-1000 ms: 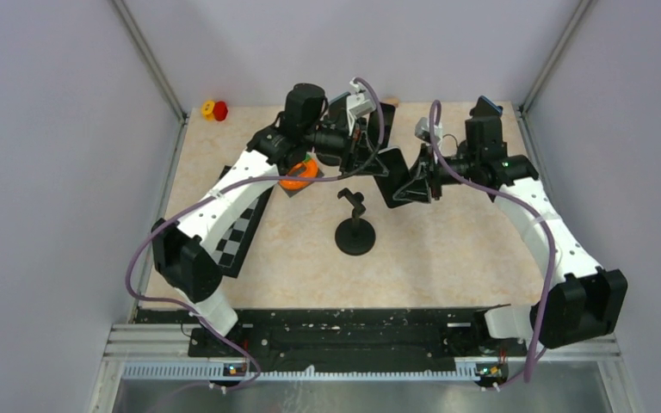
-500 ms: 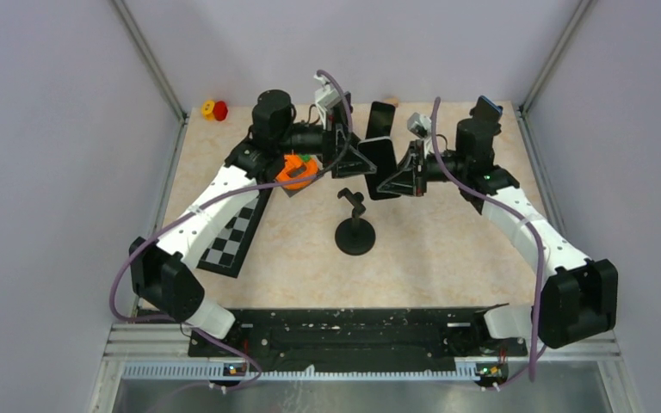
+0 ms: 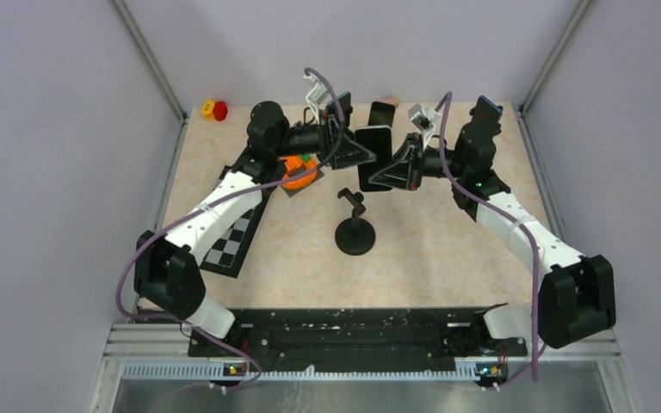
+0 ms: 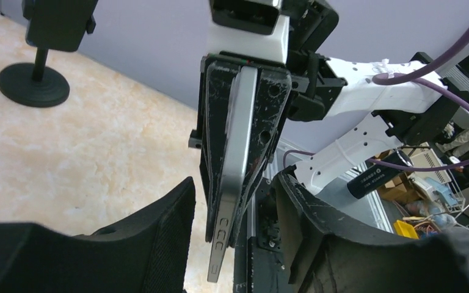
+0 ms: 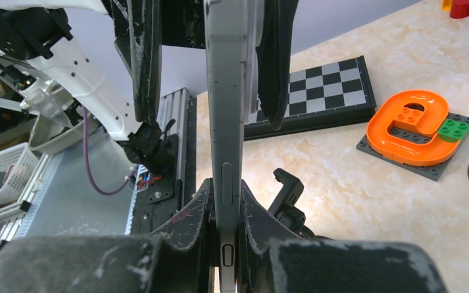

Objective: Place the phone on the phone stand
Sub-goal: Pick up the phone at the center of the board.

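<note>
Handoff's not happened yet: the right gripper (image 5: 226, 198) has pinched its fingers (image 5: 198, 210) tight on one end of the slim black smartphone with a grey metal edge (image 4: 232, 177). The left gripper (image 4: 234, 186) has yet to take hold, its fingers (image 4: 171, 226) now spread to either side without touching it. That smartphone hangs in the air on edge, just past the black round-based phone stand (image 3: 355, 231) and clear of it. Both arms have drifted leftward over the beige stone-look table (image 3: 447, 249).

Overhead looks down; facing wrist cameras share phone (image 4: 235, 152).
</note>
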Tool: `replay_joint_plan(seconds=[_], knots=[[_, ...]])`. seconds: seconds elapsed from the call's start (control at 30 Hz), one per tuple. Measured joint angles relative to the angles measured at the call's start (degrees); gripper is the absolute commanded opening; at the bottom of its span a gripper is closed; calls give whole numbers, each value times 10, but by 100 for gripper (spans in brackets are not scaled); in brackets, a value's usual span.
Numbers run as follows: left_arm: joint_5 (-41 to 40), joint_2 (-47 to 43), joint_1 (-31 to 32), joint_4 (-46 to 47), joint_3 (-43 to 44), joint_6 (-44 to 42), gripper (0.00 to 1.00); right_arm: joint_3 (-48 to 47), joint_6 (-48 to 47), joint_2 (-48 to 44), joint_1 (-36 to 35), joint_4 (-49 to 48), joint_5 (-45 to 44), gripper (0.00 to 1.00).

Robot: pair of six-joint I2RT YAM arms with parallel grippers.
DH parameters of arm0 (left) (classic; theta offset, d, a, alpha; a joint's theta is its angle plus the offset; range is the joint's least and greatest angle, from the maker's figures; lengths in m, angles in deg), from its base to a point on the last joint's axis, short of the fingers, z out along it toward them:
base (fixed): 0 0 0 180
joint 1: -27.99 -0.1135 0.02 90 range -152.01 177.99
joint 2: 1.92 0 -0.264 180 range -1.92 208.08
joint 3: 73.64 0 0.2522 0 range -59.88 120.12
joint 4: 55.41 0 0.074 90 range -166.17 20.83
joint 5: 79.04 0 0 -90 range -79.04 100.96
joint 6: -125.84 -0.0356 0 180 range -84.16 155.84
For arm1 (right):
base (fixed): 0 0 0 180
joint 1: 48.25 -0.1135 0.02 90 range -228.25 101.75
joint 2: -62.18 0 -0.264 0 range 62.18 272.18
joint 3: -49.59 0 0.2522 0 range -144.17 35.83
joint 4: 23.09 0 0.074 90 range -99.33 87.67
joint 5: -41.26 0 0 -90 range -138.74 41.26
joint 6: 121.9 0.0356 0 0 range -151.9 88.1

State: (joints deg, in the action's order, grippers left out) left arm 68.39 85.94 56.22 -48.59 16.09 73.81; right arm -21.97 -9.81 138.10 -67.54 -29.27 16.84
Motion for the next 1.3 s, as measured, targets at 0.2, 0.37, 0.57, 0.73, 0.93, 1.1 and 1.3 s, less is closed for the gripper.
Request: replay_joint_plan(seconds=[0.2,0.37,0.57,0.73,0.93,1.1,1.3], knots=[[2,8,0,57,0,42,46,10,16,4,-2,-18,0,0],[2,12,0,75,-2,59,38,12,20,5,-4,-21,-2,0],[2,18,2,84,-2,70,23,12,22,7,-6,-29,1,0],[9,25,1,102,-3,62,2,12,38,7,-8,-30,5,0],[17,27,-2,111,-7,56,0,12,16,6,-10,-10,-5,57],[27,24,-20,97,-16,59,0,12,-60,-2,-11,61,-62,75],[33,-20,-59,30,-16,17,0,13,-139,-32,-12,129,-118,77]])
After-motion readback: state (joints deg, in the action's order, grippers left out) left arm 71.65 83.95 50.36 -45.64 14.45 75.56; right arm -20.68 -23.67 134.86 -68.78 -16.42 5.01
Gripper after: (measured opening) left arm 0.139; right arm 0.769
